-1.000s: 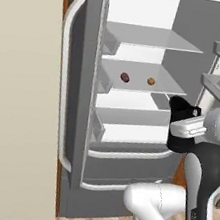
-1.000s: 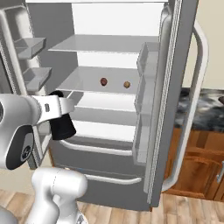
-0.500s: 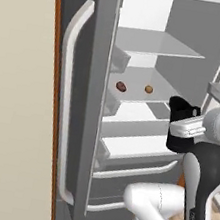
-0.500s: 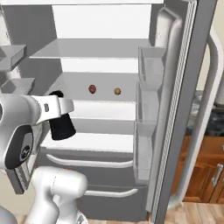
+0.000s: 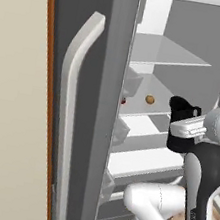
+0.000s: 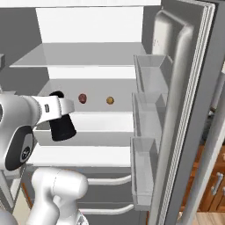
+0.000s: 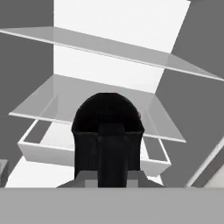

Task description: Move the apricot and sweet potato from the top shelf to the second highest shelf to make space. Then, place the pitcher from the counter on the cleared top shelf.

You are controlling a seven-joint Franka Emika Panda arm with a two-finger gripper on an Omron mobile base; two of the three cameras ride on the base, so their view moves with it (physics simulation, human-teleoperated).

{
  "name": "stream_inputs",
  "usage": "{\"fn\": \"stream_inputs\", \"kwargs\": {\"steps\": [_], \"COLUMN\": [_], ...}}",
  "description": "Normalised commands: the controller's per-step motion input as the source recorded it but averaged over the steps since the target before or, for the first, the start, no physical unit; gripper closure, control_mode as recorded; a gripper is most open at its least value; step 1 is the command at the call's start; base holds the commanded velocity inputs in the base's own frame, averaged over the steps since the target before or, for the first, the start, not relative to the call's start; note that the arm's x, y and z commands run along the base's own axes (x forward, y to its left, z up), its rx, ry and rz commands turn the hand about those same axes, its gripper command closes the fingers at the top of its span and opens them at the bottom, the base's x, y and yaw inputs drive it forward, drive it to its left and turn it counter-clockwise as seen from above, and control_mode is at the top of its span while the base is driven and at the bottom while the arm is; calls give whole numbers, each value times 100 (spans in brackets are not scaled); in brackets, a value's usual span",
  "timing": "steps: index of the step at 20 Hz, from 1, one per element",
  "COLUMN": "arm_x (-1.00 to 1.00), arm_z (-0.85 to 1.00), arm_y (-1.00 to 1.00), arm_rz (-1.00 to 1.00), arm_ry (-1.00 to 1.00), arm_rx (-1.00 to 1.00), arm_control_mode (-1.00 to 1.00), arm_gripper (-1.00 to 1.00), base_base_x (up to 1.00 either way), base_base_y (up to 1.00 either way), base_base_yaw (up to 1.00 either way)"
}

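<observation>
Open fridge interior, pale grey shelves. Sweet potato and apricot side by side on second highest shelf; top shelf bare above. Tool clamped on black pitcher, near, left and lower than top shelf.

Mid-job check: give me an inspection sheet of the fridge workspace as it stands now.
Surface: top shelf, nothing seen on it; second highest shelf carries both foods.
Job's things: sweet potato and apricot sit apart, side by side, on the second highest shelf. The pitcher is off the counter, carried in front of the open fridge.
Clutter: nothing seen.
Grippers: hand shut on the pitcher, outside the shelves, about level with the second highest shelf.
Cables: nothing seen.
Surroundings: fridge door open at right with three door bins, nothing seen in them; white drawer below the foods; reddish-brown cabinet beyond the door.
</observation>
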Motion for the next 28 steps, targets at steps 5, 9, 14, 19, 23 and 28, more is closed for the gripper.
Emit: {"fn": "stream_inputs", "kwargs": {"steps": [5, 9, 14, 19, 23, 28], "arm_x": [0, 0, 0, 0, 0, 0], "arm_z": [0, 0, 0, 0, 1, 34], "arm_y": [0, 0, 0, 0, -11, -15], "arm_rz": [0, 0, 0, 0, 0, 0], "arm_ry": [0, 0, 0, 0, -4, -17], "arm_rx": [0, 0, 0, 0, 1, 9], "arm_control_mode": [100, 100, 100, -100, -100, -100], "arm_gripper": [100, 100, 100, 100, 100, 100], "base_base_x": [60, 53, 17, 0, 0, 0], "base_base_y": [0, 0, 0, 0, 0, 0], "base_base_yaw": [-3, 0, 0, 0, 0, 0]}}
